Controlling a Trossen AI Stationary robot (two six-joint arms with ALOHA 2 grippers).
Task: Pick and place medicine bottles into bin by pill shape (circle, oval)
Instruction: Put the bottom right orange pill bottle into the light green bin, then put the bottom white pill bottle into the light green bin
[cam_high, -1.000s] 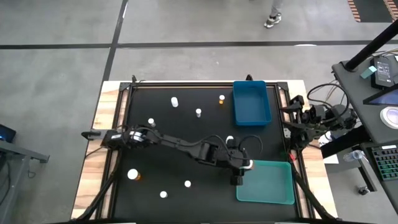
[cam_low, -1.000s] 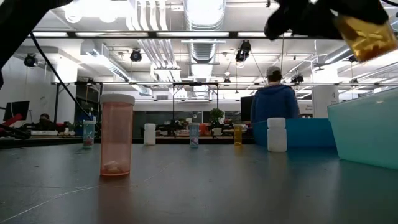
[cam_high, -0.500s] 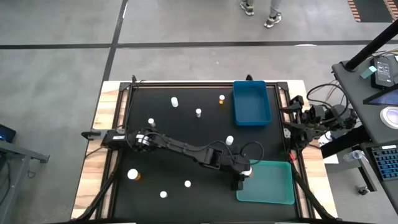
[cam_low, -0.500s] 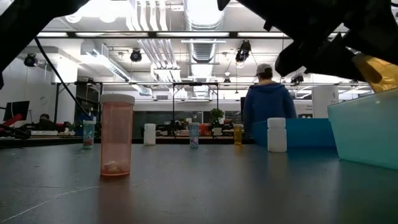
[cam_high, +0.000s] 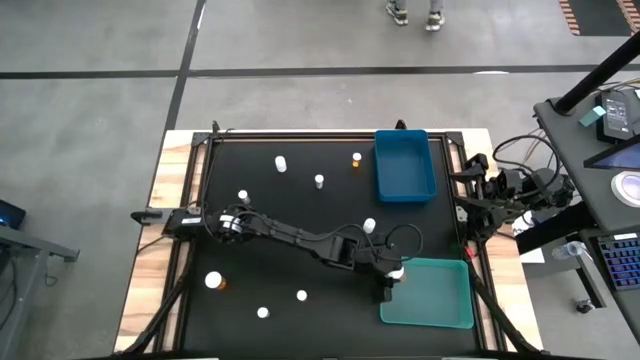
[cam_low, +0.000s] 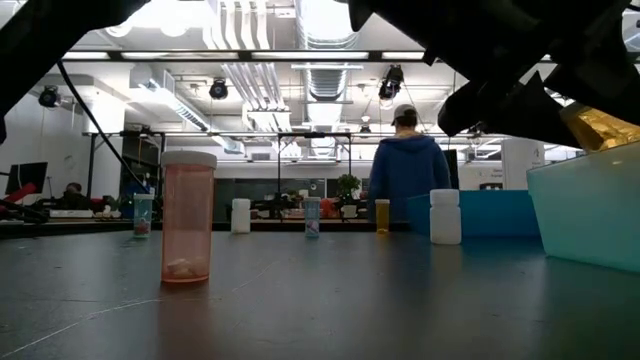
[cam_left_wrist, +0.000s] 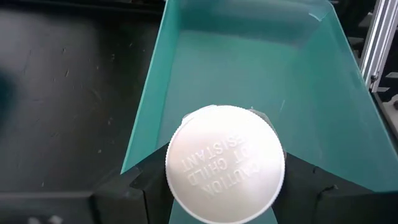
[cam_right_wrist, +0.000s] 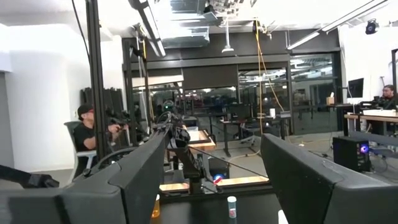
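Note:
My left gripper (cam_high: 392, 273) is shut on an amber medicine bottle with a white cap (cam_left_wrist: 225, 163). It hangs over the left rim of the teal tray (cam_high: 440, 295). In the low view the bottle's amber body (cam_low: 602, 126) shows tilted above the tray wall (cam_low: 590, 210). Several more bottles stand on the black mat, among them a white-capped one (cam_high: 369, 226) near the arm, an orange one (cam_low: 188, 215) and a white one (cam_low: 445, 217). My right gripper (cam_right_wrist: 214, 180) is open and empty, parked at the table's right edge (cam_high: 478, 190). My left gripper pinches the bottle between its two fingers (cam_left_wrist: 142, 186), on the bottle's sides just below the cap rim (cam_left_wrist: 177, 180). The cap faces back toward the wrist and the body points away along the fingers. The fingers slant down from the table's left. The bottle is tilted, clear of mat and tray.
A blue tray (cam_high: 405, 166) stands at the far right of the mat. Bottles stand scattered at the far left (cam_high: 281, 162) and near left (cam_high: 213, 281). A person in a blue top (cam_low: 405, 160) stands in the room beyond the table.
My left gripper has gone down toward the teal tray with the bottle and tipped. The bottle now hangs lower and more slanted just above the tray's wall. The person beyond the table has walked leftward.

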